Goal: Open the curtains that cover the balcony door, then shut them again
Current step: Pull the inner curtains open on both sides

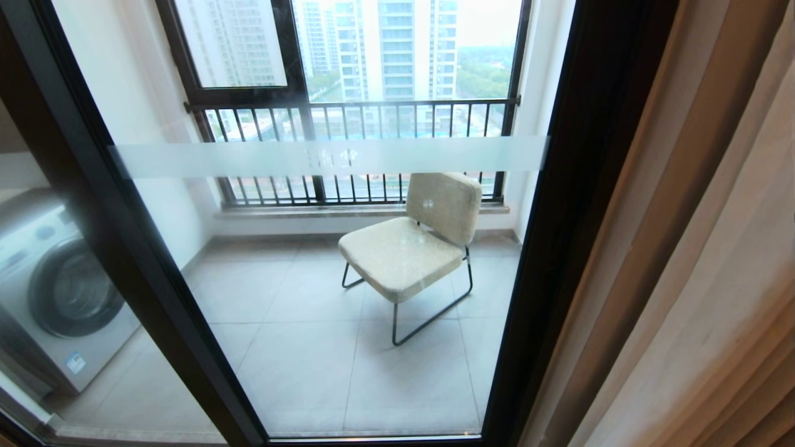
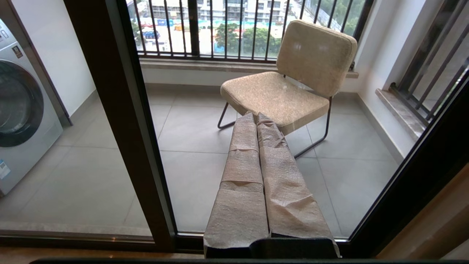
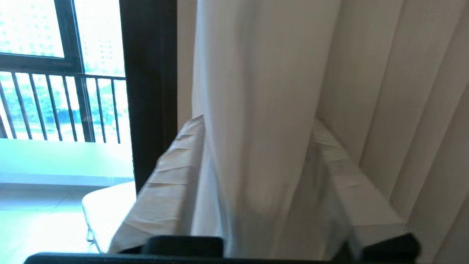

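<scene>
Beige curtains (image 1: 702,261) hang bunched at three o'clock of the glass balcony door (image 1: 335,298); right gripper (image 3: 256,124) spread astride one fold, left gripper (image 2: 256,117) closed, empty.

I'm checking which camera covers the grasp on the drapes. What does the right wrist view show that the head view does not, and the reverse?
Only the right wrist view shows the right gripper, its fingers spread on either side of a fold of the curtains. Only the head view shows the washing machine and the whole chair. Both show the curtains gathered at the right of the dark door frame, and the barred railing outside.
</scene>
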Controlling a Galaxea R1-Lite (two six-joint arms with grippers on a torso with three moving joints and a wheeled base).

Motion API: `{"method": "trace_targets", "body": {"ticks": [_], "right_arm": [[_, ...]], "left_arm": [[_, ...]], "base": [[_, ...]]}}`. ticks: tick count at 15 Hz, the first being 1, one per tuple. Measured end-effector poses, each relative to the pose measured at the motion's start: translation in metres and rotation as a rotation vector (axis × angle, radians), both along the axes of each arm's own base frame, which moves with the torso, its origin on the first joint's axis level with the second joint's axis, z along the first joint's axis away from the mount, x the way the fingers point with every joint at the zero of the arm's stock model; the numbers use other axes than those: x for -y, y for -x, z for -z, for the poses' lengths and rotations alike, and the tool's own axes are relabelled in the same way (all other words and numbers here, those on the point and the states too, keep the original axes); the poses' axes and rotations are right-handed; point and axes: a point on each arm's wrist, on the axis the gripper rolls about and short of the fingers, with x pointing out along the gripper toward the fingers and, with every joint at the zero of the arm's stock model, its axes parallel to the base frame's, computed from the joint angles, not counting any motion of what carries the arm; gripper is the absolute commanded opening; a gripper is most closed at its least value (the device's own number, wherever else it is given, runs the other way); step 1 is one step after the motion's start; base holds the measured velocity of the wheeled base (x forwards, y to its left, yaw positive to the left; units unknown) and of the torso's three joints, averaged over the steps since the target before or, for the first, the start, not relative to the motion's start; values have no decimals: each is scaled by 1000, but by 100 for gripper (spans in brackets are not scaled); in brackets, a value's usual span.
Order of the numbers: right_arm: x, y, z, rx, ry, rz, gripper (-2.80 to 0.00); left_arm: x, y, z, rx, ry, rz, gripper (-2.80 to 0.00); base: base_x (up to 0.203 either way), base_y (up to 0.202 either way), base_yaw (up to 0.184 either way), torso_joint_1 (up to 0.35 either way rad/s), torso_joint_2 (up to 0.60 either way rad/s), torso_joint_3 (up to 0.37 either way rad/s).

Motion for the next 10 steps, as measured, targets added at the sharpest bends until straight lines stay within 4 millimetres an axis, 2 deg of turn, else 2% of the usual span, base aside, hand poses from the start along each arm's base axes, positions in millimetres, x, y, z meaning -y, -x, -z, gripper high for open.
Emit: {"method": "trace_targets", "body": {"ticks": [5, 10], "right_arm": [[-10, 24, 9, -6, -3, -1, 0], [-28, 64, 24, -22, -10, -7, 0]], "left_arm": [[0, 0, 0, 0, 0, 0, -280], [0, 0, 0, 0, 1, 0, -280]], "base": [[0, 0, 0, 0, 0, 0], [0, 0, 0, 0, 0, 0]]}}
